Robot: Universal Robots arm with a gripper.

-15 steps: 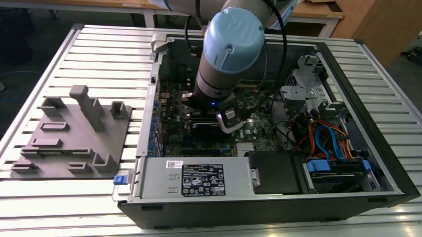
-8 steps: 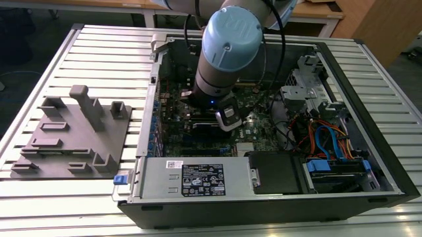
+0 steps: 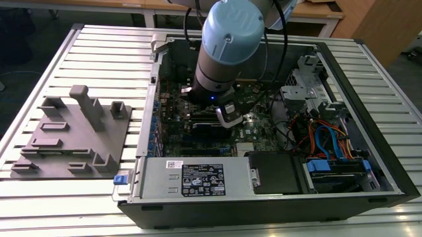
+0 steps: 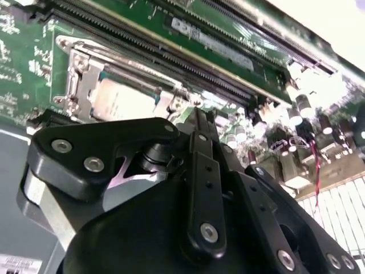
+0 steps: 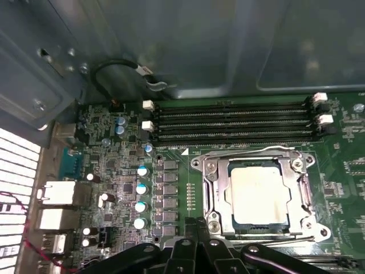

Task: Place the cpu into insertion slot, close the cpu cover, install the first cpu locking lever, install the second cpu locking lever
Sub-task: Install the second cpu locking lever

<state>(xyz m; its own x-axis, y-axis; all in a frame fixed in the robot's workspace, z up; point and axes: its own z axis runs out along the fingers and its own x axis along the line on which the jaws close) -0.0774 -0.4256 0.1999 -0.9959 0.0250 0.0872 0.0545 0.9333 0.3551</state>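
first wrist view: cpu (image 5: pixel 258 197) under cpu cover (image 5: pixel 215 177), tool (image 5: pixel 197 225) pinched together beside it.

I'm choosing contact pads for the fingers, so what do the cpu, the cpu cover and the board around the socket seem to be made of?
The cpu looks like dull silver-grey metal: a flat matte top with soft glare. The cpu cover seems to be thin bright metal, probably plated steel, given its sharp shiny highlights. The board appears to be green lacquered circuit laminate, slightly glossy and covered with soldered parts.
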